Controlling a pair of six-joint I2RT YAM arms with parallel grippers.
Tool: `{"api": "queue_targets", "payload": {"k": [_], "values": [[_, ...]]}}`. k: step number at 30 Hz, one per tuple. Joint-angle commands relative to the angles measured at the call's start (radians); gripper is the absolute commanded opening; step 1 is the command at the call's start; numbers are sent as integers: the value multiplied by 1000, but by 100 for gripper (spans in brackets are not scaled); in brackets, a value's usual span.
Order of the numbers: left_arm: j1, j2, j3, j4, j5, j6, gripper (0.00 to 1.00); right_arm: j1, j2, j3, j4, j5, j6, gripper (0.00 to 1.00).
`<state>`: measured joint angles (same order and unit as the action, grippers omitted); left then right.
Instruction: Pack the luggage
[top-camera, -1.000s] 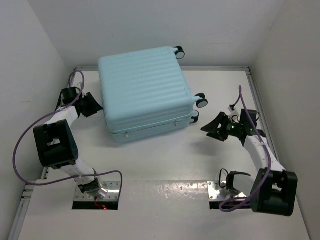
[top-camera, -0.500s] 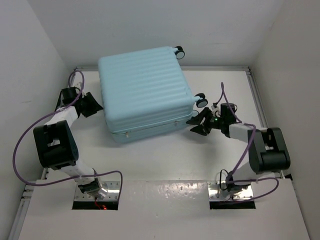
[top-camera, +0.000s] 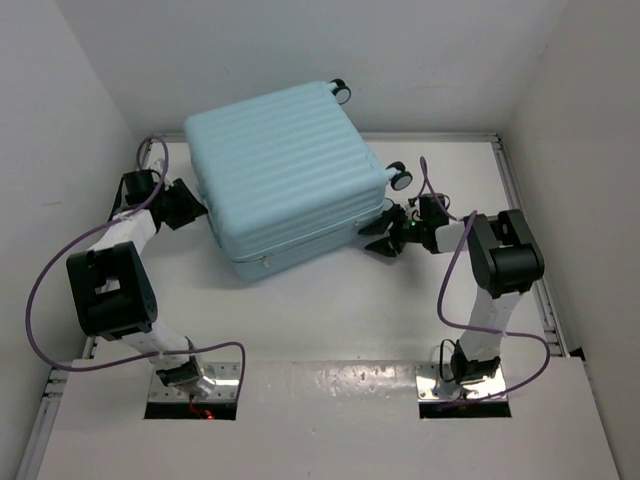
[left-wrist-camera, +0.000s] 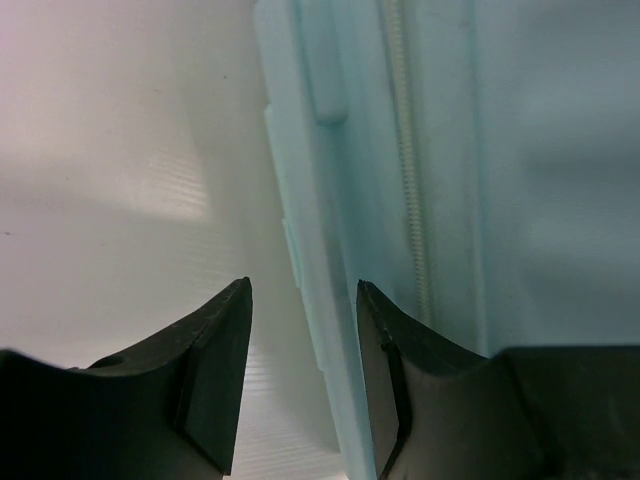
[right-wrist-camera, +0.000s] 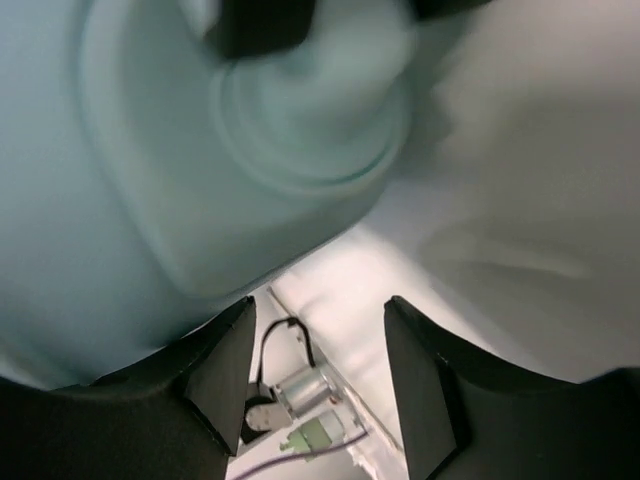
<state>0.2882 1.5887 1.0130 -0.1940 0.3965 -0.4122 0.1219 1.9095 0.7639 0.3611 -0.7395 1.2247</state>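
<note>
The luggage (top-camera: 280, 170), a pale light-blue ribbed hard-shell suitcase, lies closed and flat on the white table, turned askew. Its black-and-white wheels (top-camera: 400, 176) point right. My left gripper (top-camera: 190, 207) is open at its left side. In the left wrist view a pale strip on the suitcase's side runs between the open fingers (left-wrist-camera: 215, 370). My right gripper (top-camera: 383, 240) is open and empty at the suitcase's near right corner. In the right wrist view that corner (right-wrist-camera: 150, 150) and a blurred wheel (right-wrist-camera: 260, 25) fill the upper left, just above the gripper (right-wrist-camera: 320, 300).
White walls close in the table on the left, back and right. A raised rail (top-camera: 520, 200) runs along the table's right edge. The arm bases (top-camera: 195, 385) sit at the near edge with purple cables.
My right arm has swung left to the suitcase's near right corner. The suitcase has turned and shifted left and toward the back. The left gripper has stayed at its left side.
</note>
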Motion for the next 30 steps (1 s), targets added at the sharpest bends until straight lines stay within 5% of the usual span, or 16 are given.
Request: {"api": "queue_targets", "payload": {"k": [1,8,16,25,30], "values": [[-14,-16,48,21,16,-16,49,39,11,149,219,51,61,54],[-53,46,76,21,-50,-25,49,64,48,193,216,40,56,54],[-75,186,87,5,-166,-74,37,33,-12,157,146,12,-2,54],[-66,303,142,16,-206,-189,37,-108,-272,51,-154,35,-471,54],[-66,303,139,-15,-214,-200,30,-96,-369,29,-177,92,-674,56]]}}
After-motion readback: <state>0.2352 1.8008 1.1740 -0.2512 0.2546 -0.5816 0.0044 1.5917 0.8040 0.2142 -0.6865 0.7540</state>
